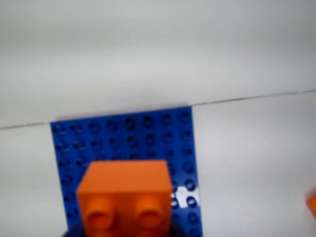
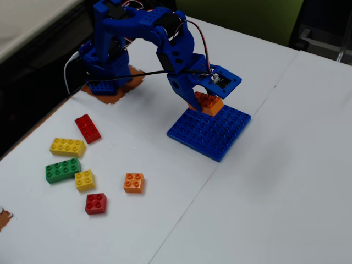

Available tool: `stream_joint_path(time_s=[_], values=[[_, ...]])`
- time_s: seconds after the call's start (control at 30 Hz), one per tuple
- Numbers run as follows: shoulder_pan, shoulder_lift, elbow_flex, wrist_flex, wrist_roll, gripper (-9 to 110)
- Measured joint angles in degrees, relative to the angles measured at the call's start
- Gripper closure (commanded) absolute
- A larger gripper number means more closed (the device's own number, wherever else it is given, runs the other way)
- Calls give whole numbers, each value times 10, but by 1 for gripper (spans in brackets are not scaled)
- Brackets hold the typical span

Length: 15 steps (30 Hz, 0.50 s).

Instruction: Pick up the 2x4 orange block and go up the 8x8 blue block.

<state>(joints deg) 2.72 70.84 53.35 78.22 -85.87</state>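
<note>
The 2x4 orange block [image 1: 126, 190] fills the bottom of the wrist view, end on, with two studs showing. My gripper [image 1: 123, 232] is shut on it; only dark blue finger edges show beside it. Under and beyond it lies the 8x8 blue block [image 1: 148, 133], flat on the white table. In the fixed view my gripper [image 2: 202, 104] holds the orange block [image 2: 210, 103] over the far left edge of the blue baseplate [image 2: 214, 135]. I cannot tell whether the block touches the plate.
Loose bricks lie at the left in the fixed view: a red one [image 2: 87, 128], a yellow one [image 2: 67, 147], a green one [image 2: 62, 170], a small yellow one [image 2: 84, 180], a small orange square one [image 2: 134, 182] and a small red one [image 2: 95, 203]. The arm's base [image 2: 104, 60] stands at the back left.
</note>
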Motion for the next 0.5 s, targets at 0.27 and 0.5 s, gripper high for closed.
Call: stream_joint_path(time_s=[0.27,0.5], values=[[0,0,0,11,-1,101],[0,0,3,25,-1,101]])
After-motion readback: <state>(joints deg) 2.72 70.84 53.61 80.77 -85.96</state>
